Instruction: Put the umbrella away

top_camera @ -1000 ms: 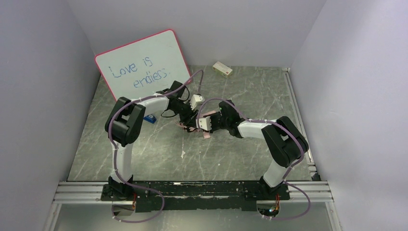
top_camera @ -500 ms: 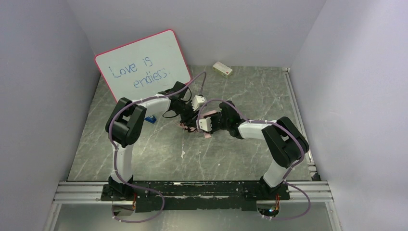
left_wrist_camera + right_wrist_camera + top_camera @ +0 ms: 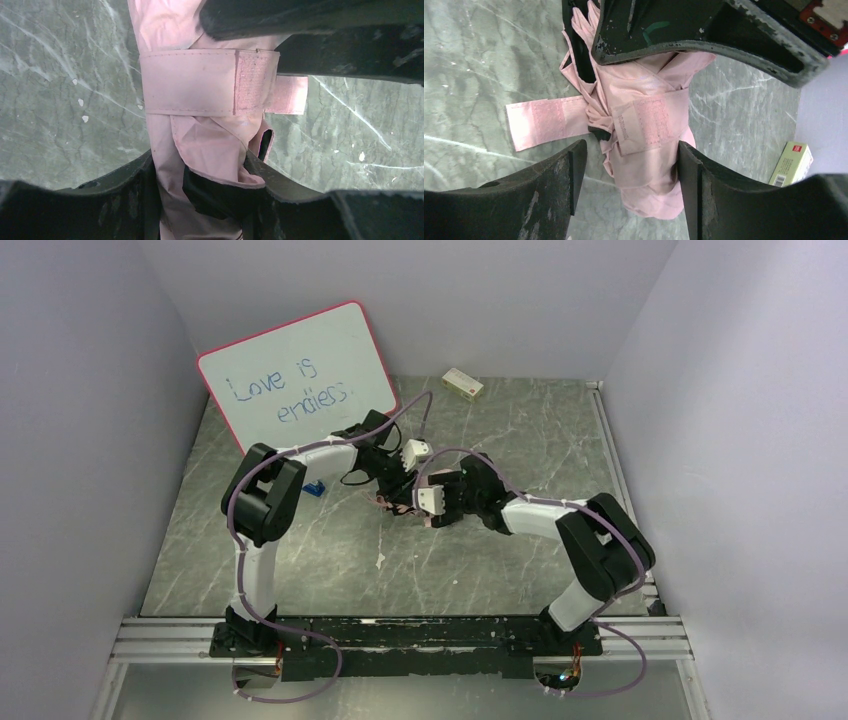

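Note:
The umbrella [image 3: 200, 145] lies folded on the table, pale pink with black showing in the folds. Its pink strap [image 3: 200, 82] is wrapped round the bundle, with the hook patch [image 3: 649, 122] on top and a loose tail [image 3: 544, 122] lying to the side. In the top view only a bit of pink [image 3: 432, 522] shows under the two wrists. My left gripper [image 3: 202, 170] is shut on the canopy bundle. My right gripper [image 3: 626, 175] is open and straddles the bundle's other end, its right finger [image 3: 694, 185] against the fabric. The handle is hidden.
A pink-framed whiteboard [image 3: 295, 375] leans at the back left. A small box [image 3: 462, 384] lies at the back wall, also in the right wrist view [image 3: 791, 162]. A small blue object [image 3: 313, 487] sits by the left arm. A white scrap [image 3: 380, 560] lies in front.
Both wrists have shifted slightly; the right arm's elbow has swung a little outward to the right. The umbrella stays in the same spot under them.

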Controlling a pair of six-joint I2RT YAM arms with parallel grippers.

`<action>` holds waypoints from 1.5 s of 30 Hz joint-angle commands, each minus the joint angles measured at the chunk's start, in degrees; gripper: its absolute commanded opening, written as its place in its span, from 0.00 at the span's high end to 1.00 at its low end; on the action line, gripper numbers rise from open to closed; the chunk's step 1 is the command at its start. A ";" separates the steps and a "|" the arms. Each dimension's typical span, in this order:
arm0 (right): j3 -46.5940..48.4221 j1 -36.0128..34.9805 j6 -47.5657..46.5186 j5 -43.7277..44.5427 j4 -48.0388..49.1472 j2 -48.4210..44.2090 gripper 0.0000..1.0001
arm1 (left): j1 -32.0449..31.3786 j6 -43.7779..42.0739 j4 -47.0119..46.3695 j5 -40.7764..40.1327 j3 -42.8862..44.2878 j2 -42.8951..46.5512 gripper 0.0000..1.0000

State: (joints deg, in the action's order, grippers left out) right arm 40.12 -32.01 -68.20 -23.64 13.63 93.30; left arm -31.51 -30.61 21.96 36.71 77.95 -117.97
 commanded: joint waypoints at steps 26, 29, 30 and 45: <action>-11.27 -0.42 103.25 30.70 -5.34 -32.22 0.40 | -5.49 5.46 -1.66 -18.35 -3.05 -3.63 0.95; -12.24 -0.50 114.15 32.63 -8.76 -32.39 0.41 | -5.50 4.59 -0.72 -17.50 -2.60 -3.79 0.95; -13.02 -0.45 117.33 32.79 -8.79 -32.39 0.41 | -5.50 4.33 -1.06 -17.28 -2.90 -3.61 0.95; -15.27 -9.02 142.00 39.22 -4.60 -24.76 0.44 | -5.85 8.36 -4.09 -20.26 -4.71 -2.66 0.95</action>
State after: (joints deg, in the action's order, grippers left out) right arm 23.75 -37.50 65.82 11.00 7.86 66.46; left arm -36.16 -24.21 17.30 24.88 76.71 -116.77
